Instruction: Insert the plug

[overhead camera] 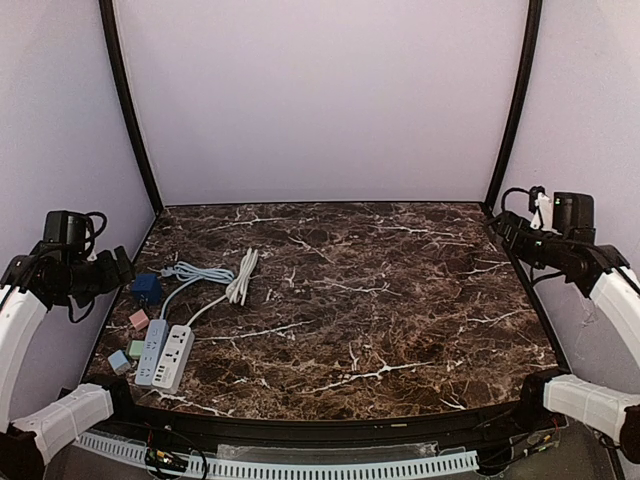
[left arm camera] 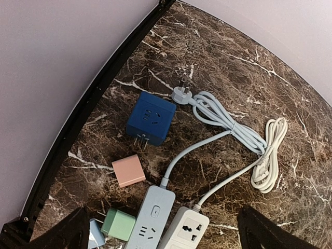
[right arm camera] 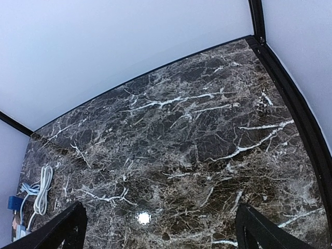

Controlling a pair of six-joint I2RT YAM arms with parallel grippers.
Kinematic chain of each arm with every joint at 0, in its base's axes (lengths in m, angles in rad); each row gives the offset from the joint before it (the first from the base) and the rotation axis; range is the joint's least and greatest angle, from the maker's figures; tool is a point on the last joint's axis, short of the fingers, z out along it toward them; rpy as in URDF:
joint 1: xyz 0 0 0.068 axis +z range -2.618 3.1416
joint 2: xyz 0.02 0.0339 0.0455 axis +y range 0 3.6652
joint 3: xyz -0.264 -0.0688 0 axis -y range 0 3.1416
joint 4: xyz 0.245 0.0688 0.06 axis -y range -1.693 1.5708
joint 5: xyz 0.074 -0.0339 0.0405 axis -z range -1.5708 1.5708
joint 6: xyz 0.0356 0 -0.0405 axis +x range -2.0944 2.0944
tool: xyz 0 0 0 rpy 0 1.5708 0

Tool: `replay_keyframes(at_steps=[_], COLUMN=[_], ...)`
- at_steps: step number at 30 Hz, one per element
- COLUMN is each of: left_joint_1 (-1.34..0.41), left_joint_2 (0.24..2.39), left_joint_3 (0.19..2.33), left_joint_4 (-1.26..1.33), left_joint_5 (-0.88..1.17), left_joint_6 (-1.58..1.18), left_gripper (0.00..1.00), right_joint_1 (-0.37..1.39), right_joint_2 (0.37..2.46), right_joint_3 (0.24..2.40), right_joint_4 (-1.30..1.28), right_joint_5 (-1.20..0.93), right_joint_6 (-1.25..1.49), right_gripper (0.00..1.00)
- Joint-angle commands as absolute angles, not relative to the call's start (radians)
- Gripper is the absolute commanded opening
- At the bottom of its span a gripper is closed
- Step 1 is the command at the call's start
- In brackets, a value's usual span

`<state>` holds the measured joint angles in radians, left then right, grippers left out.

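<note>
**Plug lying free at the table's 9 o'clock, both tools empty**

- Plug (left arm camera: 181, 94): white, three pins, flat on the table (overhead camera: 400, 300). In the left wrist view it sits just off the blue cube socket (left arm camera: 150, 118) at the cube's 1 o'clock, pins aimed at roughly 12 o'clock.
- Handling (my read): light, hard plastic shell, a bit slick. Pinch across the body's flat sides behind the pins, not on the cord.
- The cord (left arm camera: 223, 122) is soft and bundled, so it will likely drag and twist the plug when lifted.
- Left tool (overhead camera: 122, 266): fingers spread wide, nothing between them, hanging above the cluster.
- Right tool (overhead camera: 498, 223): also spread and empty, over at 3 o'clock, well apart from everything.
- Clutter at 6 o'clock of the cube: pink adapter (left arm camera: 128, 170), green adapter (left arm camera: 118, 224), grey-blue strip (left arm camera: 150, 223), white strip (left arm camera: 184, 231) touching it.
- White coil (left arm camera: 270, 155) is at the plug's 4 o'clock.
- The cube crowds the plug's near side, so finger clearance is tight there.
- Which socket is the target: can't tell.
</note>
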<state>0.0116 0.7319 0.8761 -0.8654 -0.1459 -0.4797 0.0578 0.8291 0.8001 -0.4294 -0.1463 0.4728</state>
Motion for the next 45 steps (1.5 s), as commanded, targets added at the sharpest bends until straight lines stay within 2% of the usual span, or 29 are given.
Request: replay_keyframes(at_steps=[1, 14, 23, 35, 45], left_joint_1=[0.008, 0.008, 0.008, 0.029, 0.088], left_joint_2=[0.75, 0.845, 1.162, 1.483, 1.701], left_joint_3=[0.871, 0.888, 1.076, 1.24, 1.344], left_joint_4=[-0.89, -0.869, -0.964, -1.013, -1.016], left_joint_5=[-0.141, -0.129, -0.116, -0.157, -0.173], left_joint_6=[-0.475, -0.455, -0.34, -0.213, -0.155], left_gripper=[1.0, 1.0, 1.0, 1.0, 0.98], right_joint_1=[0.053, 0.052, 0.053, 0.053, 0.053], right_joint_2=[0.858, 0.886, 0.941, 1.007, 0.975], right_joint_3=[0.795, 0.812, 0.859, 0.914, 0.878], right_joint_4=[-0.454, -0.488, -0.498, -0.497, -0.519], right_joint_5=[-0.107, -0.077, -0.121, -0.158, -0.212], right_joint_6=[0.463, 0.44, 0.396, 0.341, 0.361], right_gripper=[0.99, 0.99, 0.99, 0.99, 0.99])
